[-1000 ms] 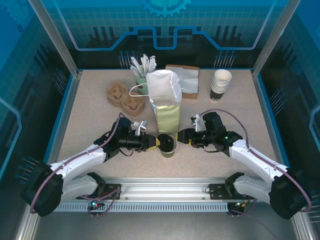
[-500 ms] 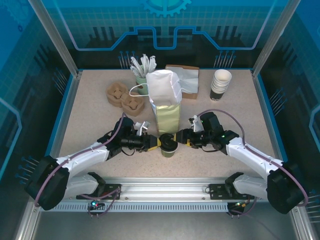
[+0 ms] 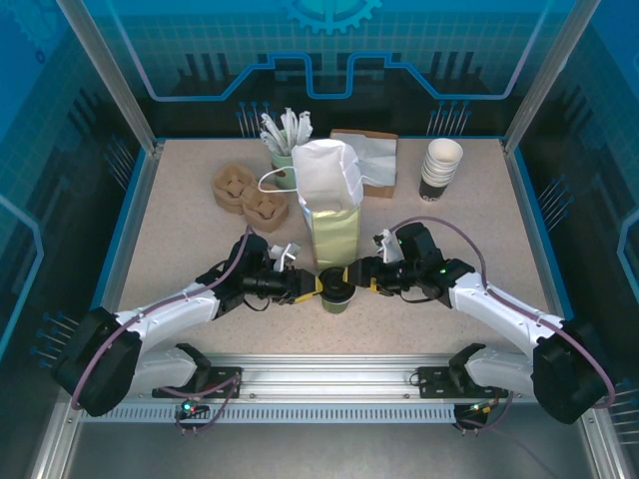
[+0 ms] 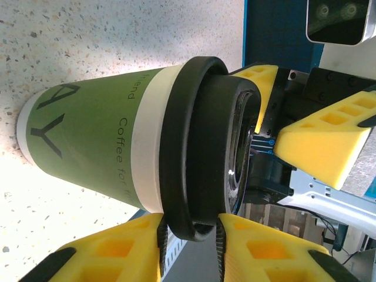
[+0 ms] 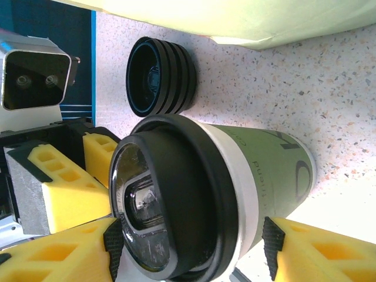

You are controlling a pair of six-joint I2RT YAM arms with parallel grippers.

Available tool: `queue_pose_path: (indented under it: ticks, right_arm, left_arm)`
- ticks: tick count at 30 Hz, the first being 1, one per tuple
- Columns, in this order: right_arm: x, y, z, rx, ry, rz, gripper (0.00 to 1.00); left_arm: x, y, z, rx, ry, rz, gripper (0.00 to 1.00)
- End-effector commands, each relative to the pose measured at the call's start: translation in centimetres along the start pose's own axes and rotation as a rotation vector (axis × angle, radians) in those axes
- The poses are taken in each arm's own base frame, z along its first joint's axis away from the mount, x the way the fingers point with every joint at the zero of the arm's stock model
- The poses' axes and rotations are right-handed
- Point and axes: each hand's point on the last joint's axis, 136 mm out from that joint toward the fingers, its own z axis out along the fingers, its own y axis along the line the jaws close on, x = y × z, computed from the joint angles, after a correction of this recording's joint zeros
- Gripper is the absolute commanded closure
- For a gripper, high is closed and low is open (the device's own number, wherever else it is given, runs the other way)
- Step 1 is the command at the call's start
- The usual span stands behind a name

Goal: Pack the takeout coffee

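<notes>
The takeout coffee [image 3: 336, 292], a green paper cup [image 4: 88, 147] with a black lid [image 4: 200, 141], stands upright on the table just in front of the tall paper bag [image 3: 329, 225]. My left gripper [image 3: 317, 288] reaches it from the left. Its pads [image 4: 158, 238] sit against both sides of the lid's rim, so my left gripper [image 4: 189, 235] is shut on it. My right gripper [image 3: 357, 283] is at the cup's right side. In its wrist view the right gripper [image 5: 191, 241] is open, its jaws straddling the cup [image 5: 264, 170] at lid height.
A low stack of black lids [image 5: 161, 76] lies just behind the cup. Cardboard cup carriers [image 3: 250, 197] lie at the back left, a cup of sachets [image 3: 285, 140] and napkins [image 3: 374, 160] behind the bag, and stacked paper cups [image 3: 440, 165] at the back right.
My right gripper has barely moved, staying at the cup. The left arm has barely shifted, and the cup has stayed in place.
</notes>
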Motion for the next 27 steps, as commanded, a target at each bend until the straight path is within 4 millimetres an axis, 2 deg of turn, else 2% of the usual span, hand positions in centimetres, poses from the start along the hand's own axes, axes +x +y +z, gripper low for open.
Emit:
queue_pose_path:
  ticks: [1,10,17,27]
  right_arm:
    - [-0.2,1.1,-0.3,-0.005,-0.005,-0.044,0.33]
    - [-0.2,1.0,-0.5,0.01,-0.005,-0.053,0.3]
    - [-0.2,1.3,-0.6,0.012,0.004,-0.073,0.29]
    - [-0.1,1.4,-0.5,0.023,0.013,-0.091,0.3]
  left_arm:
    - [0.6,0.4,-0.1,0.002,0.023,0.025,0.68]
    - [0.5,0.2,-0.2,-0.008,0.029,0.049,0.54]
    - [0.2,-0.3,-0.4,-0.005,0.019,0.074,0.37]
    - [-0.6,-0.6,-1.1,-0.075,-0.018,0.12,0.31]
